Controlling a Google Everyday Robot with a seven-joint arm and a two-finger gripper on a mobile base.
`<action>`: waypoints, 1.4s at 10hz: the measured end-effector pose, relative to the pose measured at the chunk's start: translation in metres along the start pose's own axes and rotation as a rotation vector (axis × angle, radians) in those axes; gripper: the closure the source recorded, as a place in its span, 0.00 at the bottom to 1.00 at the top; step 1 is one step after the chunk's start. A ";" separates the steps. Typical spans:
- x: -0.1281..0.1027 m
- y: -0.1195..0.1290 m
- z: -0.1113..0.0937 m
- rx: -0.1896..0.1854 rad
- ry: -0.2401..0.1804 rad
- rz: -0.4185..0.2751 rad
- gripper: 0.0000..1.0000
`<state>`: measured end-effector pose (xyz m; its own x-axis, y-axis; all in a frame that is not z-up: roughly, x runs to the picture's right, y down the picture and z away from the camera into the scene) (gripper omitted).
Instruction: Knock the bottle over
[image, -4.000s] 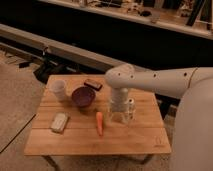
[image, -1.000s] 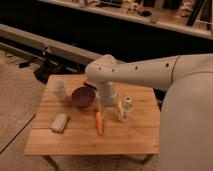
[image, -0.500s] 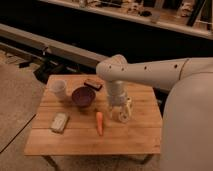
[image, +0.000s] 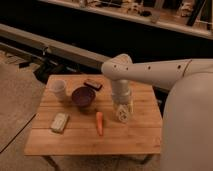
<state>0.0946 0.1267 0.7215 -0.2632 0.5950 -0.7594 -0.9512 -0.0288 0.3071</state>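
My gripper (image: 122, 114) hangs straight down from the white arm (image: 150, 72) over the right-middle of the wooden table (image: 142, 135). It stands just right of the orange carrot (image: 99, 122). The gripper sits at the spot where the small clear bottle stood. The bottle is partly covered by the gripper but I can make out its lower part. I cannot tell whether it stands or lies.
A white ribbed cup (image: 59, 89) stands at the table's back left, with a dark purple bowl (image: 82, 96) beside it. A small dark packet (image: 93, 84) lies behind the bowl. A pale sponge-like block (image: 59, 122) lies front left. My white body (image: 192, 125) fills the right side.
One second ago the arm was already near this spot and the bottle stood upright. The arm has moved only a little and the gripper now partly covers the bottle's place.
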 end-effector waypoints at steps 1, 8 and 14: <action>-0.003 0.002 0.000 -0.001 -0.004 -0.004 0.75; -0.015 -0.014 -0.001 0.080 -0.015 -0.023 1.00; -0.081 -0.005 -0.053 0.191 -0.216 -0.104 1.00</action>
<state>0.1120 0.0361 0.7510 -0.1062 0.7442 -0.6595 -0.9186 0.1805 0.3516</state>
